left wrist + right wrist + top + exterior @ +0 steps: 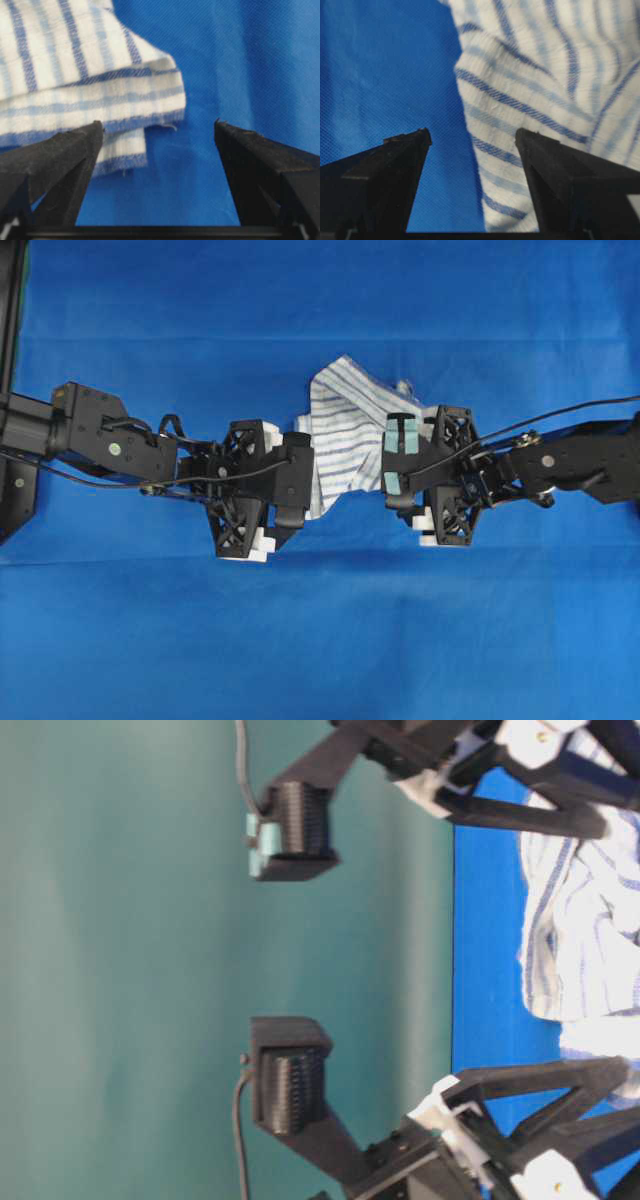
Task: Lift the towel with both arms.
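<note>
Left gripper [159,131]: jaws spread wide, nothing between them. In the left wrist view the two black pointed fingers [65,155] frame a corner of the striped towel and bare blue cloth; the left-hand finger lies over the folded edge of the towel [85,85], the right-hand one over plain cloth. Whether the tips touch the surface cannot be told.

Right gripper [472,137]: jaws likewise wide apart, holding nothing. In the right wrist view one finger stands over blue cloth, the other over striped fabric, so the towel's edge runs between them. The gripper body bears pale green tape patches [399,440] (seen from overhead).

Arms: the left arm [90,435] enters from the left edge of the overhead view, the right arm [570,455] from the right edge; both reach toward the centre, the grippers facing one another across the towel. White blocks [262,545] show on the gripper frames.

Towel: small, white with thin blue-grey stripes, lying rumpled and partly folded at the middle of the table, between the two grippers, its left and right sides partly under them.

Table cloth [320,640]: plain blue, covering the whole working surface, faintly creased.

Backdrop [150,960]: flat teal wall in the table-level view (that picture is turned on its side).
</note>
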Robot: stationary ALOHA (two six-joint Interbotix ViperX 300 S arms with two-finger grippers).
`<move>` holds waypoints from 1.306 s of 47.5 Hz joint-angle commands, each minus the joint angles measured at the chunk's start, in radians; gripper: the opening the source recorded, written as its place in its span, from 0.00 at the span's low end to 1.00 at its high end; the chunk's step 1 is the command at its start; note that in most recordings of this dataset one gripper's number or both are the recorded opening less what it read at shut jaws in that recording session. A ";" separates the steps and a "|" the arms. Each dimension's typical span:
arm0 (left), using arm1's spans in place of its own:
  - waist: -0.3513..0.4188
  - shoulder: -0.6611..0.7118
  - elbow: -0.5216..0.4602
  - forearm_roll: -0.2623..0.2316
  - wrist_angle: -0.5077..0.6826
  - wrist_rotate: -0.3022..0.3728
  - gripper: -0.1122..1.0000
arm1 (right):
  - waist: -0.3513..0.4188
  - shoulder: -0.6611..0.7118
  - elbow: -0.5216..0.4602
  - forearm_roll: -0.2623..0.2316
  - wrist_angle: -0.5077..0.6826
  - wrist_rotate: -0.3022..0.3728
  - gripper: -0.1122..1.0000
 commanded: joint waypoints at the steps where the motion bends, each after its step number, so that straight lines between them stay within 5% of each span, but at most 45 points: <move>1: 0.002 0.002 -0.014 -0.002 -0.028 0.000 0.89 | -0.006 0.006 -0.009 0.002 -0.021 0.003 0.72; 13: 0.026 0.046 -0.018 0.000 -0.057 0.002 0.88 | -0.017 0.026 -0.009 0.002 -0.034 0.003 0.69; 22: 0.048 0.066 -0.020 -0.002 -0.061 0.002 0.81 | -0.029 0.026 -0.011 -0.002 -0.035 0.002 0.57; 32: 0.049 0.064 -0.017 -0.002 -0.058 0.006 0.33 | -0.032 0.026 -0.011 -0.005 -0.043 -0.002 0.14; 37: 0.048 0.061 -0.015 -0.002 -0.057 0.009 0.13 | -0.032 0.026 -0.011 -0.005 -0.048 -0.002 0.13; 62: 0.043 -0.144 -0.026 -0.002 0.126 0.009 0.13 | -0.031 -0.127 -0.034 -0.005 0.018 -0.005 0.13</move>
